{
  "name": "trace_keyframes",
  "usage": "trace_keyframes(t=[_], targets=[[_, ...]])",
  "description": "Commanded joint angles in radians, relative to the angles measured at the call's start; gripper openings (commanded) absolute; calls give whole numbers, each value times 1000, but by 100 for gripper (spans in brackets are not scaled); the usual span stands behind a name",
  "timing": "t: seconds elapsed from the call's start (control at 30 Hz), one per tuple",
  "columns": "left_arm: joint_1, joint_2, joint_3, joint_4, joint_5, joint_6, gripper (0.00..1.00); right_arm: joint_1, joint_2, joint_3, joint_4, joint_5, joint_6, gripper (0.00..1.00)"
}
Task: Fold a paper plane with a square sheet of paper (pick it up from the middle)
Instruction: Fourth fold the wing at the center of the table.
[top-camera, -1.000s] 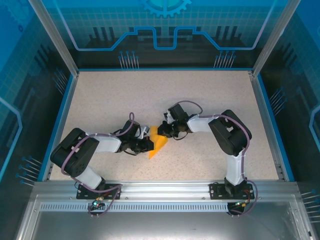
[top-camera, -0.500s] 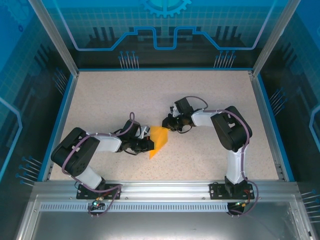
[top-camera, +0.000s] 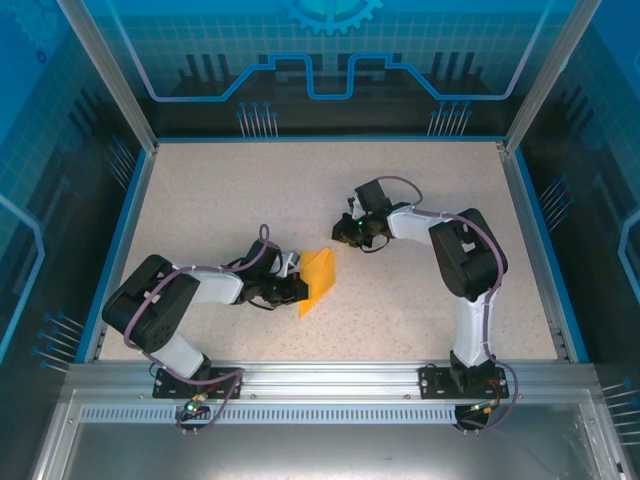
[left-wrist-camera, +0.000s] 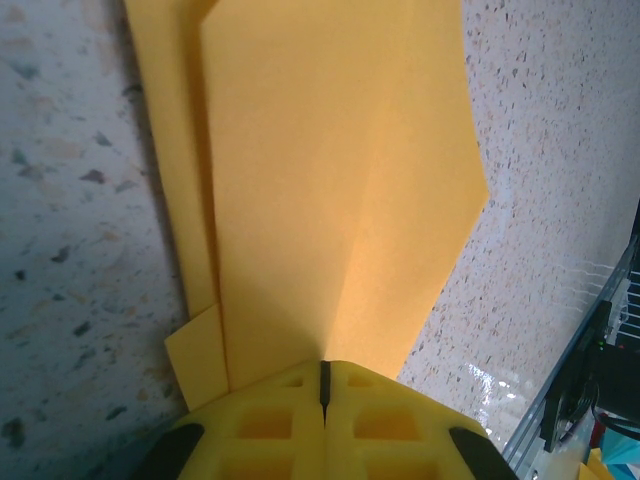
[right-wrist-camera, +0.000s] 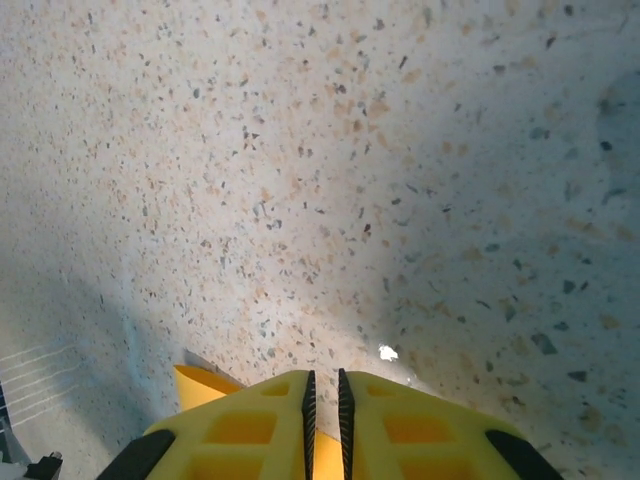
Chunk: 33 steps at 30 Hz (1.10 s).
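Note:
The orange sheet of paper (top-camera: 318, 278) lies near the table's middle, folded into a pointed, layered shape with a centre crease, part-way to a paper plane. My left gripper (top-camera: 297, 288) is shut on its left edge. In the left wrist view the paper (left-wrist-camera: 330, 180) fans out from the closed left gripper (left-wrist-camera: 323, 375). My right gripper (top-camera: 343, 232) hovers apart from the paper, up and to its right. In the right wrist view the right gripper (right-wrist-camera: 323, 385) is open by a narrow slit with nothing in it, and a corner of the paper (right-wrist-camera: 200, 385) peeks out beneath its fingers.
The speckled tabletop (top-camera: 220, 200) is bounded by a blue rim (top-camera: 130, 200) and metal posts. A metal rail (top-camera: 320, 375) with both arm bases runs along the near edge. Free room lies behind and to both sides of the arms.
My right gripper has pulled off the paper and moved back and to the right. The paper's right flap has settled flatter. The left gripper has kept its hold in place.

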Motion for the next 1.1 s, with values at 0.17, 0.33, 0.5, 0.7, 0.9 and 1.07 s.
trace_keyframes(t=[0.17, 0.33, 0.5, 0.7, 0.9, 1.07], targets=[[-1, -27, -16, -217, -43, 32, 13, 73, -216, -146, -52, 29, -7, 21], [-1, -149, 78, -325, -63, 56, 25, 130, -309, -280, -4, 69, 66, 27], [2, -173, 159, -396, -89, 96, 28, 183, -358, -369, 43, 100, 133, 35], [10, -116, 205, -433, -112, 132, 26, 216, -391, -467, 130, 99, 204, 45], [16, -79, 204, -423, -118, 142, 25, 254, -429, -510, 155, 152, 255, 52], [20, -78, 201, -424, -118, 146, 25, 268, -419, -523, 180, 152, 280, 53]])
